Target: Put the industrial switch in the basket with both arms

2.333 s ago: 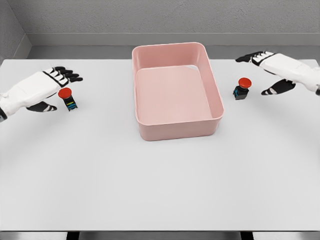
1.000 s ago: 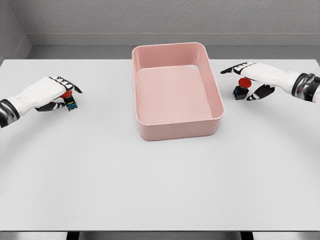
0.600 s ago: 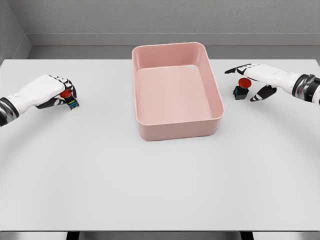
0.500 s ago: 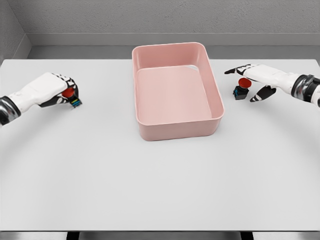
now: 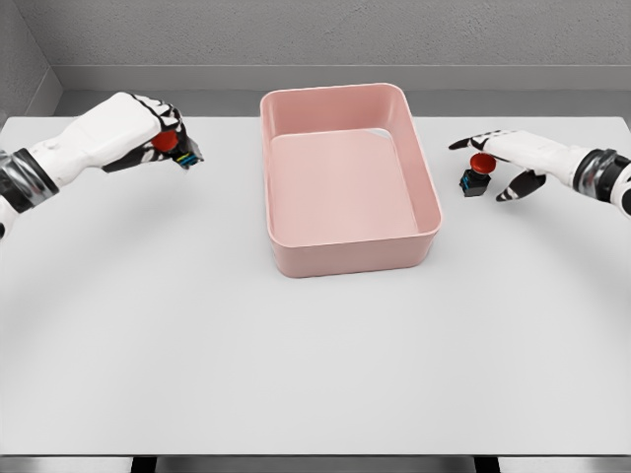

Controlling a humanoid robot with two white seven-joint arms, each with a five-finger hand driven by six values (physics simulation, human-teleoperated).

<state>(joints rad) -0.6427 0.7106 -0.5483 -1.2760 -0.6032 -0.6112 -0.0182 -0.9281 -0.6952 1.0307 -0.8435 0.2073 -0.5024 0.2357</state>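
Head view, left to right. Left arm enters from the left edge, forearm white with a dark wrist band. Left hand (image 5: 126,130) is curled around an industrial switch (image 5: 175,150): red mushroom button visible between the fingers, dark body with a blue-green patch poking out on the basket side. This switch is clear of the table (image 5: 315,355), carried in the air above its far left part, between the left edge and the pink basket (image 5: 296,258) but apart from the basket wall. Basket sits at table centre, rectangular with rounded corners, long axis running away from the camera, interior showing only its pink floor; a small cut-out handle shows in the far right wall. Right of the basket, just beside its right wall but not touching, a second industrial switch (image 5: 476,174) stands upright on the table, red button on top, dark base below. Right hand (image 5: 513,158) is spread over this second switch: fingers extended toward the basket above and behind the button, thumb down on the near right side. Hand brackets the switch loosely; fingers not closed on it, and actual contact cannot be confirmed at this resolution. Right arm exits at the right edge.
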